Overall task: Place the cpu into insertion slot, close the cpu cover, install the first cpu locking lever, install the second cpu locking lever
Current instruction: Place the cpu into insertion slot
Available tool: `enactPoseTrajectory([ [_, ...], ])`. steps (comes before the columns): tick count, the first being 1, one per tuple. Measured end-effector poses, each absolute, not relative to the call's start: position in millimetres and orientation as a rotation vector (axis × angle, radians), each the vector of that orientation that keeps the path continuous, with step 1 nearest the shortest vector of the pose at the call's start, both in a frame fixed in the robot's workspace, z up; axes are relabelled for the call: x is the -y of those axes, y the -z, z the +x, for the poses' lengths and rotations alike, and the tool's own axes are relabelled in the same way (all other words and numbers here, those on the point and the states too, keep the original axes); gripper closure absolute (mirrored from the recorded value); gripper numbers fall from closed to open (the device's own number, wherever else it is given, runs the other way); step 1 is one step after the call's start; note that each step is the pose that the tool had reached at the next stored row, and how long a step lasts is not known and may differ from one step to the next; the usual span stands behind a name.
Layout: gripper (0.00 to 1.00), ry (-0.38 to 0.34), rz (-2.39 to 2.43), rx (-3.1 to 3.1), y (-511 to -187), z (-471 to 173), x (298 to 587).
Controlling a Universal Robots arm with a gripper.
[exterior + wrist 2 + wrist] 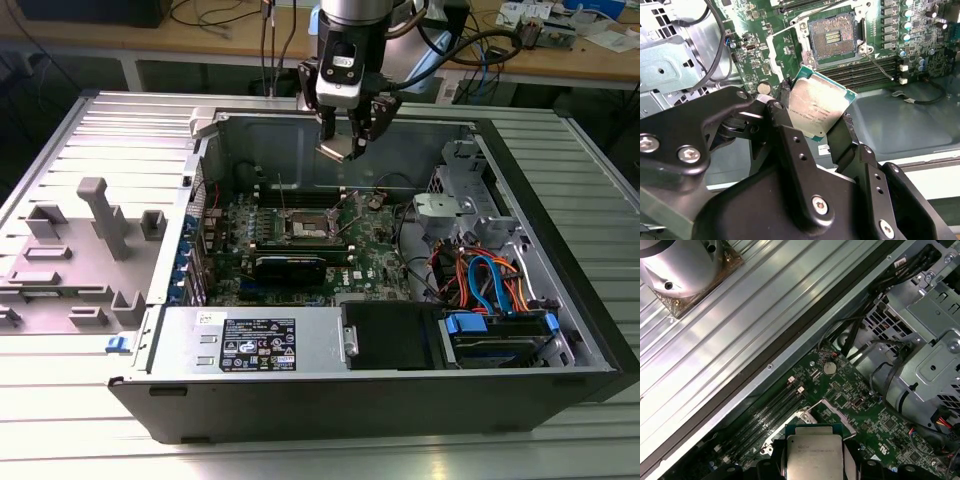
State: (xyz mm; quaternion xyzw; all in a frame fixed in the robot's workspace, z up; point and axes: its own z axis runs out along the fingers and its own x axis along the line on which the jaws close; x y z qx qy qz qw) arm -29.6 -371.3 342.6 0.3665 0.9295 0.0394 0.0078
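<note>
Zero of the four steps looks finished from here: the cpu hangs in the air, clenched by two opposite edges in the black hand, well above the open computer case that sits on the ribbed metal table. Down below, the insertion slot lies bare, its brownish-gold pin field showing inside a silver rim, nothing seated in it. The cpu cover, a thin bright metal frame with a big square cut-out, stands flipped up beside the socket, so closing it is left to do. A thin wire locking lever pokes out loose across the long dark memory slots, unlatched by the look of it, so I judge both lever steps open too. The chip itself is a flat square, dull grey metal on top with a scuffed, smeared sheen and a green border around it. The motherboard is matte green and crowded with small parts, the case walls plain grey sheet metal
</note>
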Motion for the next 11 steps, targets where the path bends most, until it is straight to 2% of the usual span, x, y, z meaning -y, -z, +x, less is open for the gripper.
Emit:
enactPoseTrajectory([
  [11,0.45,-0.122,1.178,-2.892,-340.9,-29.6,372.2],
])
